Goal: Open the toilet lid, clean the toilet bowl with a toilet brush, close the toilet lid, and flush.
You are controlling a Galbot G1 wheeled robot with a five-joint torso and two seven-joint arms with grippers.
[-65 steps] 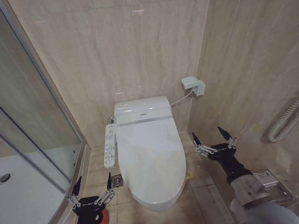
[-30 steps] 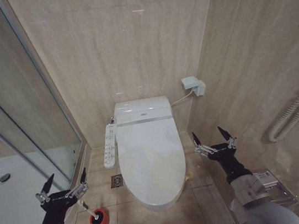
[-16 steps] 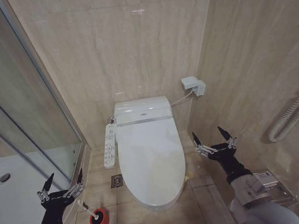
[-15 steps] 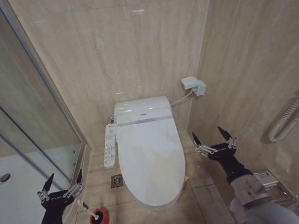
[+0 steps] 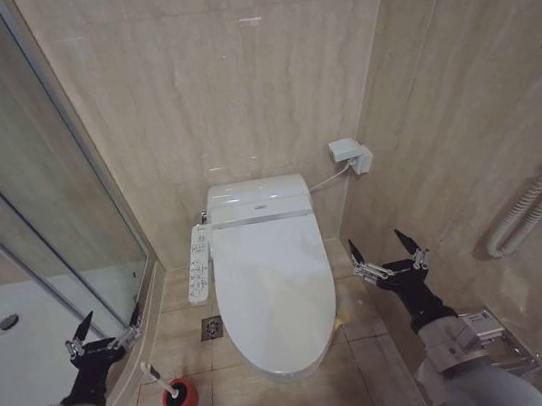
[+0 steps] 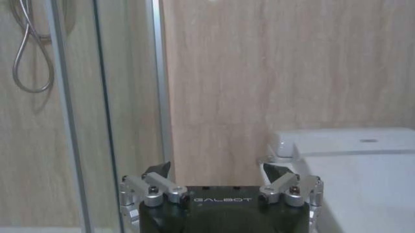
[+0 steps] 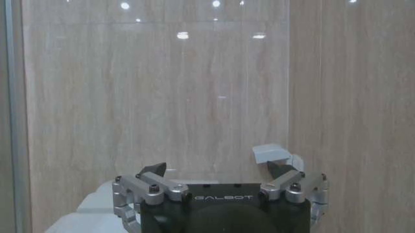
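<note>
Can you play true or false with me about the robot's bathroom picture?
1. The toilet lid is shut. True.
2. The left gripper is holding the toilet brush. False: it is open and empty, apart from the brush, which stands in its red holder on the floor.
3. The right gripper is open, on the toilet's right. True.
4. The brush stands on the toilet's right. False: it stands on its left, near the shower glass.
5. The right gripper is pressing the lid. False: it touches nothing.

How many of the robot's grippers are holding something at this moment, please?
0. The left gripper hangs open and empty near the shower glass, above the toilet brush; the right gripper hangs open and empty right of the closed toilet lid.
</note>
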